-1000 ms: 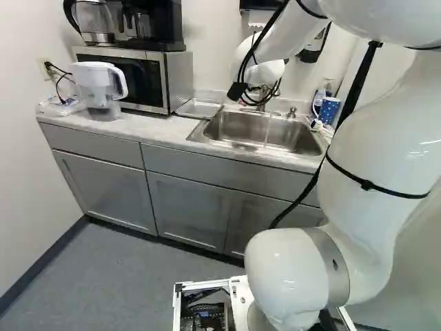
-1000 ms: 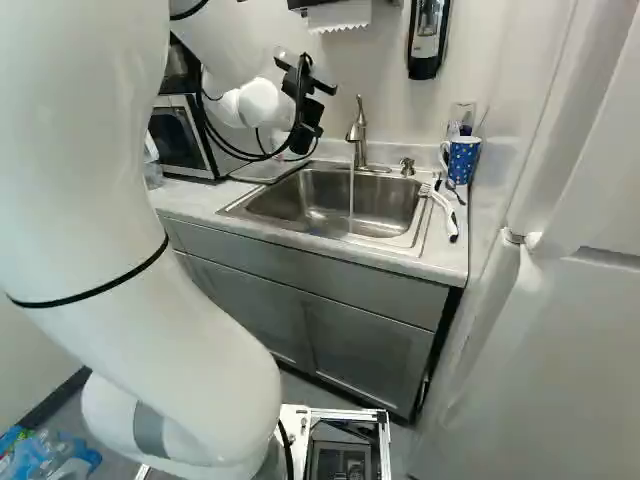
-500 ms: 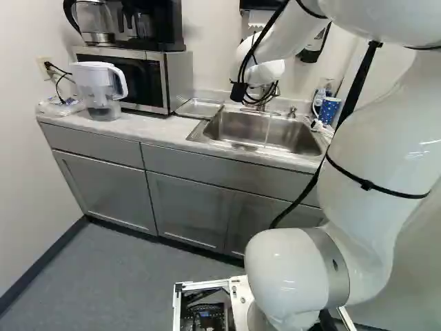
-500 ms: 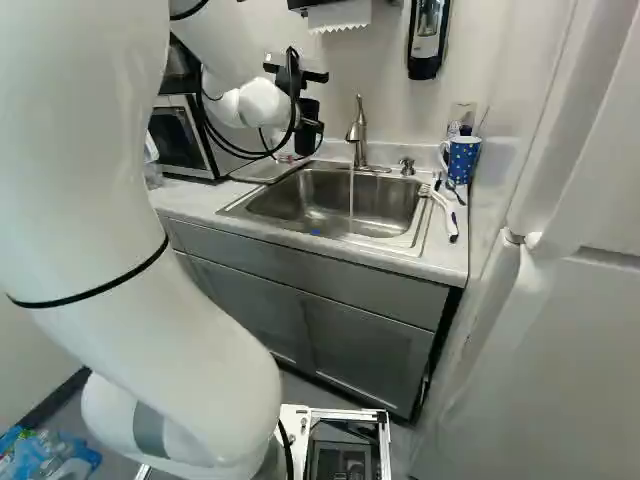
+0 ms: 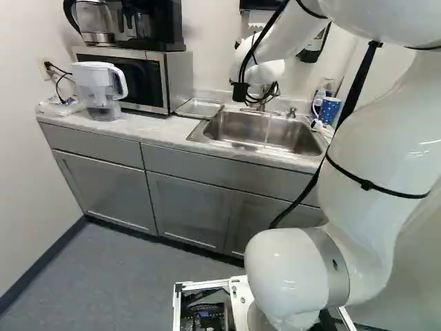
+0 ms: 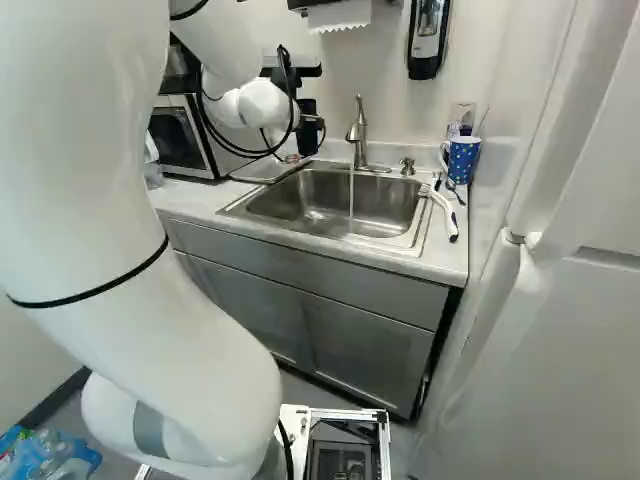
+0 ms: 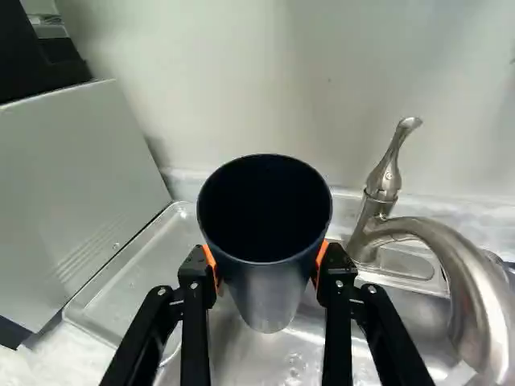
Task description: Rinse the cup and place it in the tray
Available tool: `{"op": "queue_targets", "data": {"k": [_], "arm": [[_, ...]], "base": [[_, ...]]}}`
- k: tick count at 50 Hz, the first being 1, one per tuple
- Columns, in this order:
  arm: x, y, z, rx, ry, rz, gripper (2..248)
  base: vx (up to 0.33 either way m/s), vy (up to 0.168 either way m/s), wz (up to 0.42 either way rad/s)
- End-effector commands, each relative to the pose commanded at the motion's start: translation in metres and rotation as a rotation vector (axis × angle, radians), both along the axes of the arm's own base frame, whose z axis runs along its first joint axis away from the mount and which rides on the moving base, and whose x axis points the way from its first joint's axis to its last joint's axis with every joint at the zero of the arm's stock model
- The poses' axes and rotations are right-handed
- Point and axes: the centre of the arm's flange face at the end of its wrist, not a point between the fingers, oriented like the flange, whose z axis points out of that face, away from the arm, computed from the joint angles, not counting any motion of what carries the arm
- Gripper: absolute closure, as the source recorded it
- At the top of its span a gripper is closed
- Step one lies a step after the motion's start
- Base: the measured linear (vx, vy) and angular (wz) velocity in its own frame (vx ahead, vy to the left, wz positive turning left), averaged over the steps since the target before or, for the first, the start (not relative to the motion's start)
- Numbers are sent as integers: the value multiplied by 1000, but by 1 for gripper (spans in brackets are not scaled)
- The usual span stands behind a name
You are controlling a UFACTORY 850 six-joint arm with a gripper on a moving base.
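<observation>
Right base view, microwave (image 6: 178, 137) upper left, shallow tray (image 6: 262, 171) beside it; gripper (image 6: 307, 128) left of upper centre, clamped on dark cup (image 7: 269, 297) from both sides, cup between tray and faucet (image 6: 358, 135); water running into sink (image 6: 270, 204); dotted mug (image 6: 462, 160) upper right

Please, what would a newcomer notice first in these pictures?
The big white arm stands out first, at the right of the left base view. Then comes the dark cup, gripped in the claw in the wrist view. In the right base view, thin water falls from the faucet into the sink.
</observation>
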Motion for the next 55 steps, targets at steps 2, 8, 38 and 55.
{"op": "queue_targets", "data": {"k": [2, 8, 38, 55], "arm": [[0, 0, 0, 0, 0, 0, 125], [1, 1, 0, 0, 0, 2, 125], [27, 44, -1, 0, -3, 79, 125], [44, 71, -1, 0, -6, 124, 125]], "base": [[0, 0, 0], [0, 0, 0], [0, 0, 0], [0, 0, 0]]}}
